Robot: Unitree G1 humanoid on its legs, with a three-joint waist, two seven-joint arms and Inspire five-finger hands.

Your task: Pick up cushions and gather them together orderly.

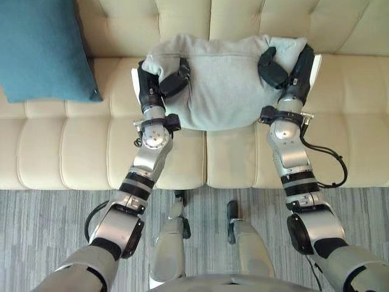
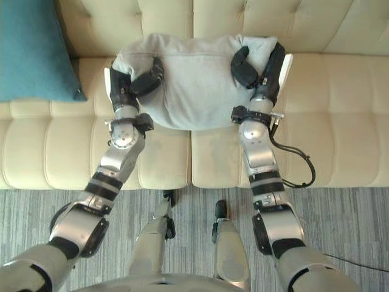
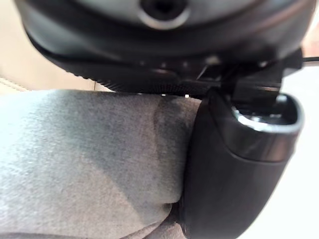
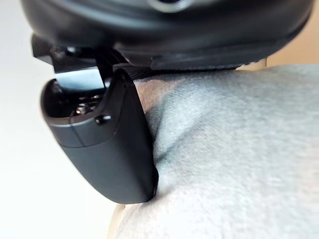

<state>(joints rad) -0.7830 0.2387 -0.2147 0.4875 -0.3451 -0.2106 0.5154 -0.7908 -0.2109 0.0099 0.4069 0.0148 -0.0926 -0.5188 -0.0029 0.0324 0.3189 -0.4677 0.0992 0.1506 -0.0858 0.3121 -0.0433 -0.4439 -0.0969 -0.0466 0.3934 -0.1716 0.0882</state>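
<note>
A light grey cushion (image 1: 222,79) sits at the middle of the cream sofa's seat (image 1: 67,152), against the backrest. My left hand (image 1: 173,80) grips its left side, with the thumb (image 3: 234,169) pressed into the grey cloth (image 3: 89,154). On the opposite side my right hand (image 1: 273,68) clamps the cushion the same way, its thumb (image 4: 109,149) dug into the fabric (image 4: 234,154). The fingers of both hands are hidden behind the cushion. A teal cushion (image 1: 39,48) leans on the backrest at the far left, apart from the grey one.
The sofa's seat stretches bare to the right of the grey cushion (image 2: 340,121) and between the two cushions. Grey striped carpet (image 1: 48,213) runs along the sofa's front edge.
</note>
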